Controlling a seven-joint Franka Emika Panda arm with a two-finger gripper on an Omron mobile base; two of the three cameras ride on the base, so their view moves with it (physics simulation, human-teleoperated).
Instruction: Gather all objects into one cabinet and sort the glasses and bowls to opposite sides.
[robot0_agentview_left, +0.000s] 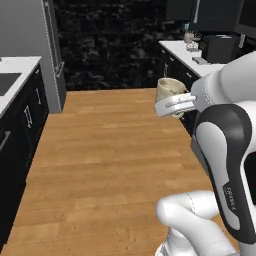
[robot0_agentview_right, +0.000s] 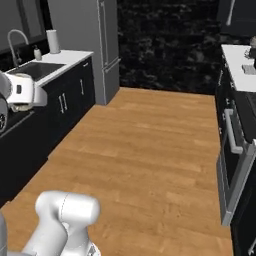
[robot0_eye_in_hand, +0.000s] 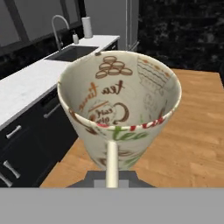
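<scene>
Cream mug (robot0_eye_in_hand: 119, 111) sits clamped upright between the jaws, above wooden floor (robot0_agentview_left: 105, 160).

A cream mug (robot0_eye_in_hand: 119, 114) with brown tea words, small round shapes and a red and white rim is held up in the air above the wooden floor, upright with its open mouth showing.

Inside the cream mug (robot0_eye_in_hand: 119, 109), brown script reads "tea time"; other lettering unclear.
</scene>
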